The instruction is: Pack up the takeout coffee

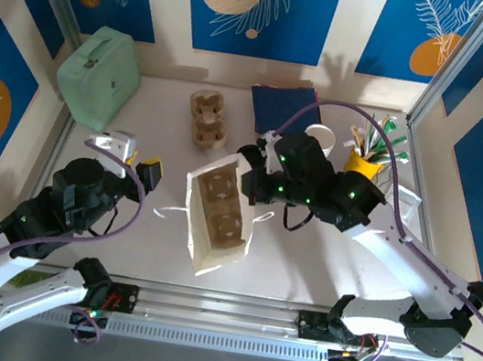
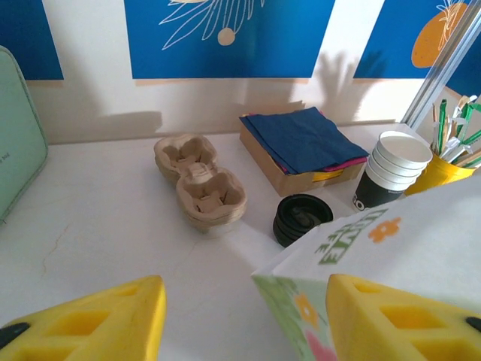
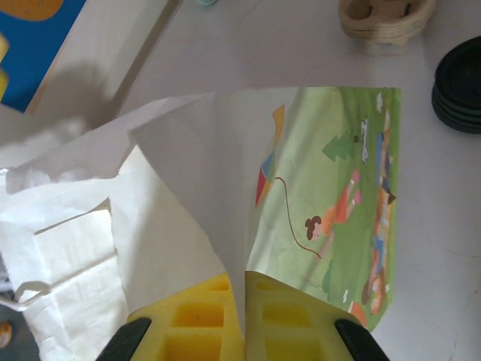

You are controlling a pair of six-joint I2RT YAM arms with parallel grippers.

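Note:
A white paper bag (image 1: 216, 223) with a printed side stands open in the middle of the table, and a cardboard cup carrier (image 1: 224, 204) sits inside it. My right gripper (image 3: 244, 301) is shut on the bag's right wall (image 3: 225, 188), pinching the paper between its yellow fingers. To the left of the bag, my left gripper (image 2: 244, 331) is open. The bag's near corner (image 2: 301, 316) is beyond its fingers, with nothing between them. The takeout coffee is out of view.
At the back are a stack of cardboard carriers (image 2: 201, 180), a stack of black lids (image 2: 301, 218), stacked lidless cups (image 2: 391, 169), a box of blue napkins (image 2: 301, 143) and a yellow cup of stirrers (image 1: 368, 154). A mint-green case (image 1: 100, 73) sits back left.

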